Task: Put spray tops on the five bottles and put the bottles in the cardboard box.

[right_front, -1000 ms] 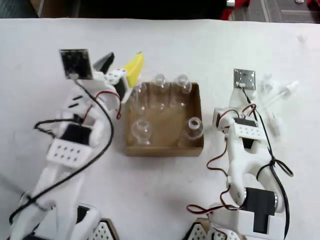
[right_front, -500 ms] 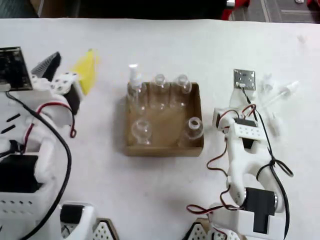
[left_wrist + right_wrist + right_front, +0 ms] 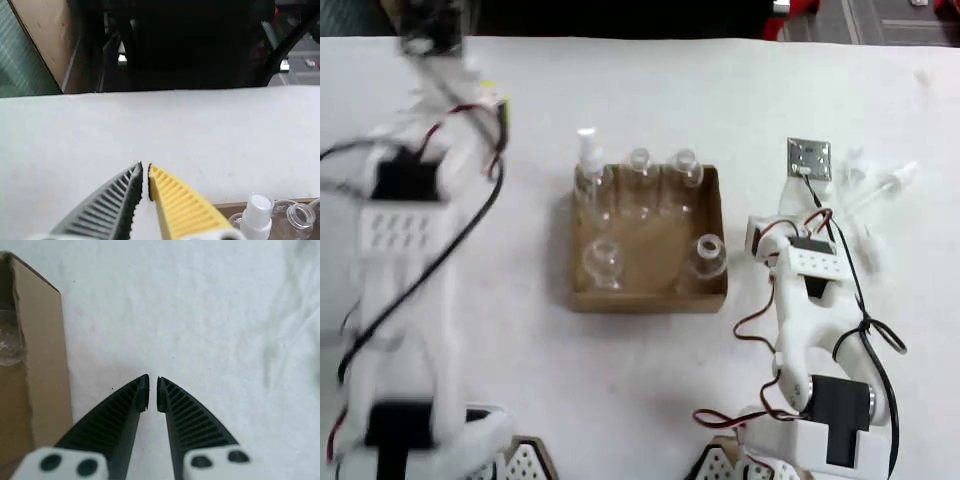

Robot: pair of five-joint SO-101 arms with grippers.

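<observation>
The cardboard box point(image 3: 645, 295) stands mid-table and holds five clear bottles. The back-left bottle point(image 3: 588, 180) carries a white spray top point(image 3: 586, 143); the same spray top point(image 3: 258, 210) shows in the left wrist view. The other bottles, such as the front-right one point(image 3: 708, 252), have bare necks. My left gripper point(image 3: 145, 176), one finger grey and one yellow, is shut on nothing above bare table, back and left of the box. My right gripper point(image 3: 150, 391) is shut and empty over the cloth just right of the box wall point(image 3: 42, 365).
Several loose white spray tops point(image 3: 880, 185) lie at the back right, beyond the right arm point(image 3: 810, 300). The left arm point(image 3: 410, 210) stands tall along the left side. The table's far edge point(image 3: 165, 92) drops to a dark floor.
My left gripper came off the back-left bottle, leaving the spray top on it, and swung left and toward the back. The right arm has kept still.
</observation>
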